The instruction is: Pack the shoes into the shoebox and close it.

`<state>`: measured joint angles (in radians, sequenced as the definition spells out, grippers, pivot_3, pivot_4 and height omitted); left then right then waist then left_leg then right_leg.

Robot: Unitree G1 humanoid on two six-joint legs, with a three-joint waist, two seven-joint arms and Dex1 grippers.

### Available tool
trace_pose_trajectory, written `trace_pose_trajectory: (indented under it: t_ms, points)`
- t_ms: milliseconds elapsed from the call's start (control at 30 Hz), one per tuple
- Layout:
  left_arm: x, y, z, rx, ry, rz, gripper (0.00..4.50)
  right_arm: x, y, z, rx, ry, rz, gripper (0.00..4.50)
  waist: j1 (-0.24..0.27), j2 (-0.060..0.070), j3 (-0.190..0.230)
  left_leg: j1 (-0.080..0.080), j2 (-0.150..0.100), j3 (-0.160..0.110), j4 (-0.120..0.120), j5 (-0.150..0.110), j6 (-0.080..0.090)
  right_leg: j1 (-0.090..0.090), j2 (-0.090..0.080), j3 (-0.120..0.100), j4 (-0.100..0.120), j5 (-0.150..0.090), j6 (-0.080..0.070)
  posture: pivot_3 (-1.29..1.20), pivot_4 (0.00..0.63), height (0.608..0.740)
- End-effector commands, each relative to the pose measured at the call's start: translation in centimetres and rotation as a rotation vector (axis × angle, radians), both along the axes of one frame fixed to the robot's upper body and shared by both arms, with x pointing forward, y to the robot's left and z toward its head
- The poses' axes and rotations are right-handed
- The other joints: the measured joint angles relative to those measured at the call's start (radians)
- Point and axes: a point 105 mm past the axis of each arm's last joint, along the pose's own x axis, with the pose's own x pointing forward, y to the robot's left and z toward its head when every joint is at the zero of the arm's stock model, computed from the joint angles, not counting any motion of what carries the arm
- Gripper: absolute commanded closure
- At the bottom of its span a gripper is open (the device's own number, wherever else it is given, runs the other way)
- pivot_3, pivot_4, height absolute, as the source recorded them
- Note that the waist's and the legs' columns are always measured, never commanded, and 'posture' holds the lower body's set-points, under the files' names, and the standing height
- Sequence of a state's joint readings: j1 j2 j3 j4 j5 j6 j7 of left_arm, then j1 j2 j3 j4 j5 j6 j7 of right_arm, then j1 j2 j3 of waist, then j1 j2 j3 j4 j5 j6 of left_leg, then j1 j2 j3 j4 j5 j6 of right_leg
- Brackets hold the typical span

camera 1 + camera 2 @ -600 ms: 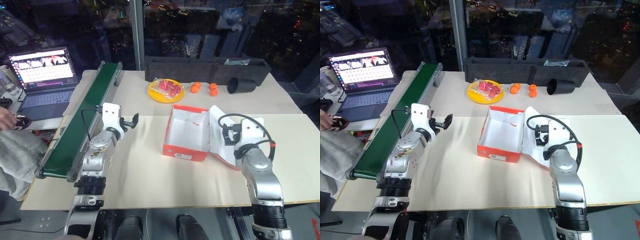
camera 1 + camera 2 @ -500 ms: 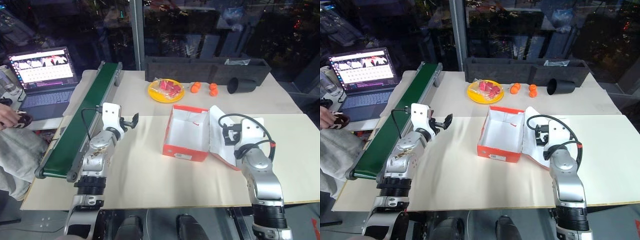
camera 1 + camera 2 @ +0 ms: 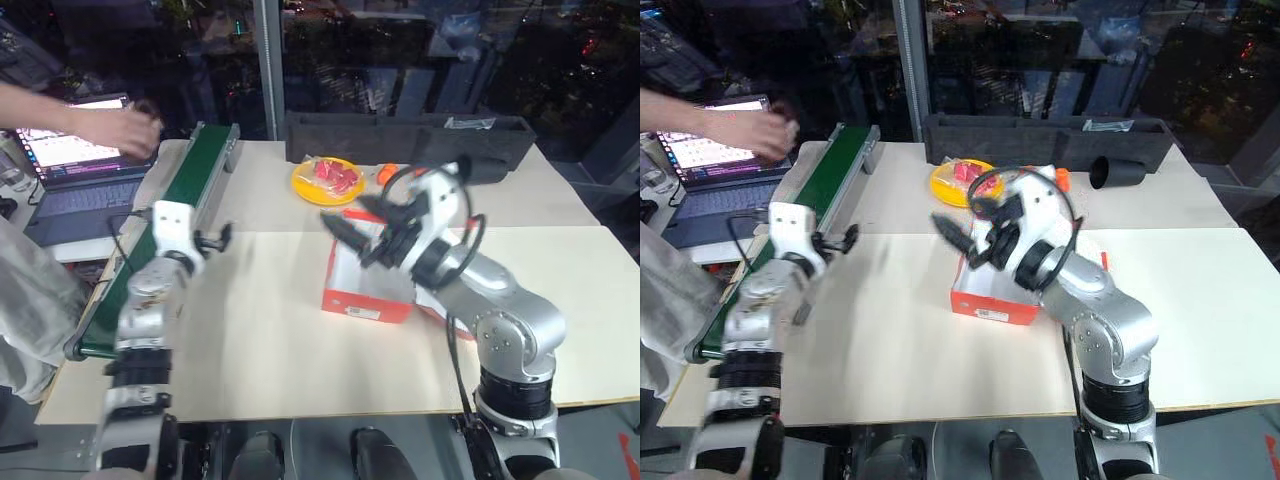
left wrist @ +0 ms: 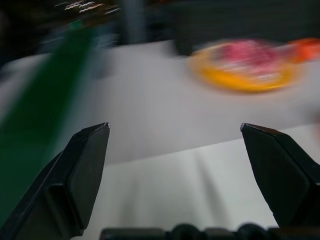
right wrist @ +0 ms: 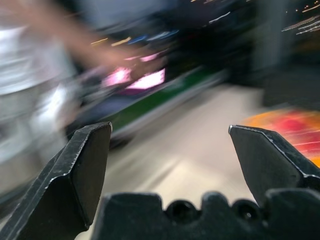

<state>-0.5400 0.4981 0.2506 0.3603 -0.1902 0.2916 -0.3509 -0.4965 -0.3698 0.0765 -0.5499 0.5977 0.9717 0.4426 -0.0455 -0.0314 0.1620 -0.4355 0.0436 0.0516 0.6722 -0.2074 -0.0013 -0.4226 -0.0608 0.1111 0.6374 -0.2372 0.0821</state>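
You see the white table [image 3: 270, 350] with the red-orange shoebox [image 3: 365, 298] at its middle, lid open. Above the box's left edge, your right gripper [image 3: 350, 232] spreads wide, empty. Farther left, beside the green conveyor [image 3: 150, 255], your left gripper [image 3: 212, 240] gapes wide, empty.

Scene lit from above – the pale beige tabletop [image 3: 280, 350] is bright and evenly lit, the background beyond the glass dark with scattered light reflections. Heavy motion blur smears both wrist views – the round yellow plate [image 4: 245, 72] is streaked, the black fingers [image 5: 82, 165] stay sharp.
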Motion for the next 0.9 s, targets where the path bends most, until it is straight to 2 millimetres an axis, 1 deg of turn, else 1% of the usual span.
trace_pose_trajectory:
  t_ms: [33, 100, 233, 333, 567, 700, 767, 867, 900]
  points:
    - [-0.2, 2.0, 0.5, 0.011, 0.003, 0.011, 0.00, -2.2, 1.0, -2.3, -0.176, -0.017, 0.141, 0.08, 0.007, 0.000, 0.000, 0.000, 0.000, 0.000, 0.000, 0.000, 0.000, 0.000, 0.000, -0.001, 0.000, 0.000, 0.000, 0.00, 0.150, 0.740]
    - [-0.6, 3.2, 0.5, 0.042, 0.020, 0.014, 0.00, -2.5, 1.1, -3.6, -0.204, -0.003, 0.164, 0.08, 0.009, -0.002, 0.000, -0.001, 0.000, 0.000, 0.001, 0.000, 0.000, 0.000, 0.000, -0.001, 0.000, 0.000, 0.000, 0.00, 0.150, 0.740]
    - [-1.0, 4.0, 0.1, 0.061, 0.055, 0.008, 0.00, -1.6, 0.8, -4.2, -0.190, -0.019, 0.109, 0.08, 0.005, -0.004, 0.000, -0.001, 0.001, -0.001, 0.001, 0.000, 0.000, -0.001, 0.001, -0.003, 0.002, -0.001, -0.002, 0.00, 0.150, 0.740]
    - [-0.9, 3.6, 0.1, 0.063, 0.062, -0.013, 0.00, -1.7, 0.7, -4.5, -0.191, -0.018, 0.095, 0.08, 0.006, -0.004, 0.000, -0.001, 0.001, -0.001, 0.001, 0.000, 0.000, -0.001, 0.001, -0.003, 0.002, -0.001, -0.002, 0.00, 0.150, 0.740]
    - [-0.5, 2.7, 0.0, 0.035, 0.057, -0.037, 0.00, -1.1, 0.9, -4.8, -0.172, -0.004, 0.017, 0.08, 0.005, -0.005, -0.001, -0.001, 0.001, -0.002, 0.001, 0.000, 0.000, -0.001, 0.001, -0.004, 0.003, -0.001, -0.002, 0.00, 0.150, 0.740]
    - [-0.4, 2.7, 0.1, 0.037, 0.046, -0.029, 0.00, -0.7, 0.5, -4.8, -0.121, 0.022, -0.026, 0.08, 0.005, -0.005, -0.001, -0.001, 0.001, -0.002, 0.001, 0.000, 0.000, -0.001, 0.001, -0.004, 0.003, -0.001, -0.002, 0.00, 0.150, 0.740]
    - [-0.3, 2.9, 0.3, 0.042, 0.043, -0.022, 0.00, -0.7, 0.3, -4.9, -0.135, 0.017, -0.029, 0.08, 0.006, -0.005, -0.001, -0.002, 0.001, -0.002, 0.001, 0.000, 0.000, -0.001, 0.001, -0.004, 0.002, -0.001, -0.002, 0.00, 0.150, 0.740]
    - [0.0, 3.2, 0.3, 0.068, 0.045, -0.002, 0.00, 0.5, -0.5, -5.0, -0.153, -0.001, -0.107, 0.08, 0.006, -0.005, -0.001, -0.002, 0.001, -0.003, 0.001, 0.000, 0.000, -0.001, 0.001, -0.005, 0.003, -0.001, -0.002, 0.00, 0.150, 0.740]
    - [0.0, 3.3, 0.4, 0.068, 0.044, 0.002, 0.00, 0.6, -0.6, -5.1, -0.154, 0.002, -0.111, 0.08, 0.006, -0.005, -0.001, -0.002, 0.001, -0.003, 0.001, 0.000, 0.000, -0.001, 0.001, -0.005, 0.003, -0.001, -0.002, 0.00, 0.150, 0.740]
